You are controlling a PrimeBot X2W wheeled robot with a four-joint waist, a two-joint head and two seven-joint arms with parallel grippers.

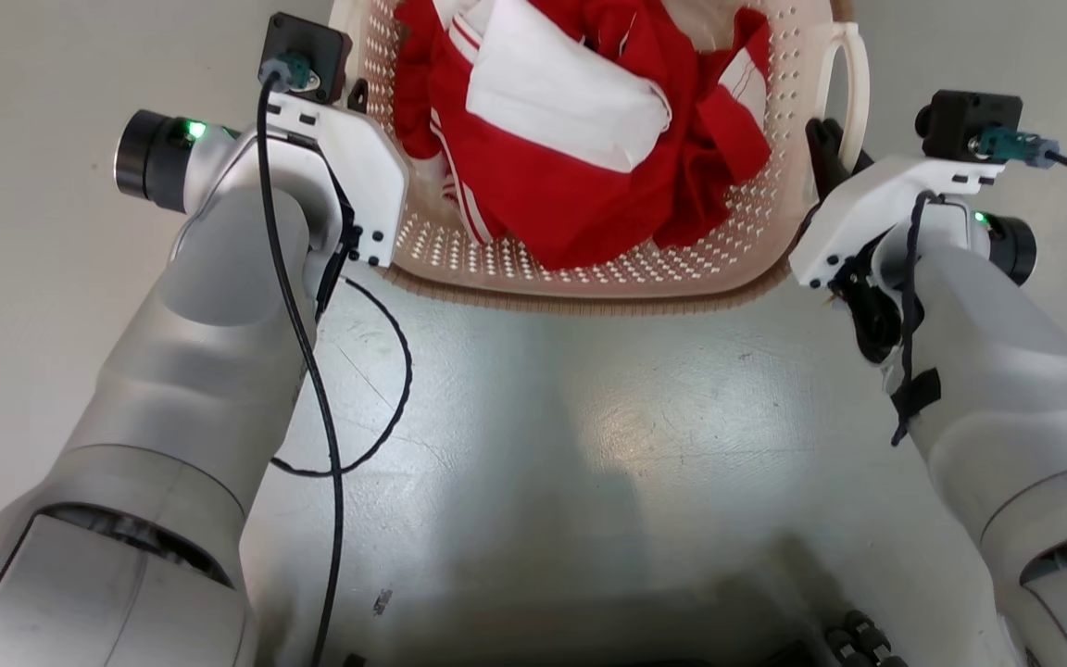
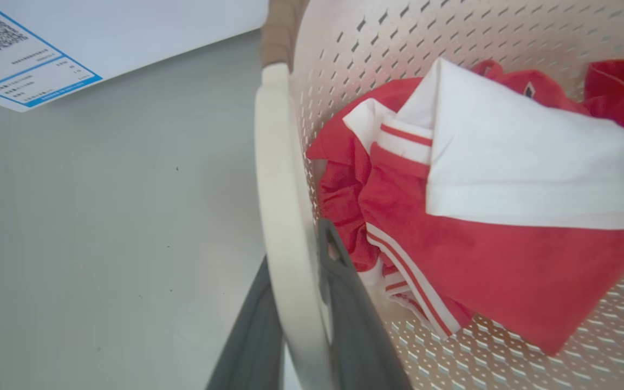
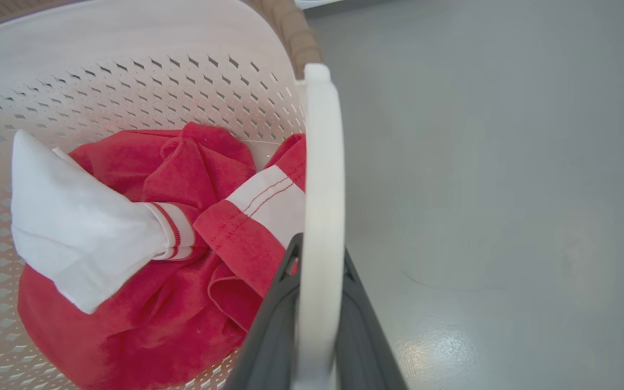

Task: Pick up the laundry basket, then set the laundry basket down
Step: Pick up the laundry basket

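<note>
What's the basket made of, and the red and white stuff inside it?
The laundry basket looks like smooth, cream moulded plastic: stiff walls punched with even rows of holes. Its brown rim looks woven, though probably plastic too. The clothes look like soft fabric, matte, creased and folded.

looks like a laundry corner of a lab or test room: a bare, glossy grey floor [image 1: 635,417], a laundry basket [image 1: 496,261] full of red and white clothes [image 1: 589,195], and past it a white panel [image 2: 182,21] carrying a blue-edged qr label [image 2: 25,70].

Left end effector [image 2: 297,254], right end effector [image 3: 320,252], both clamped
</note>
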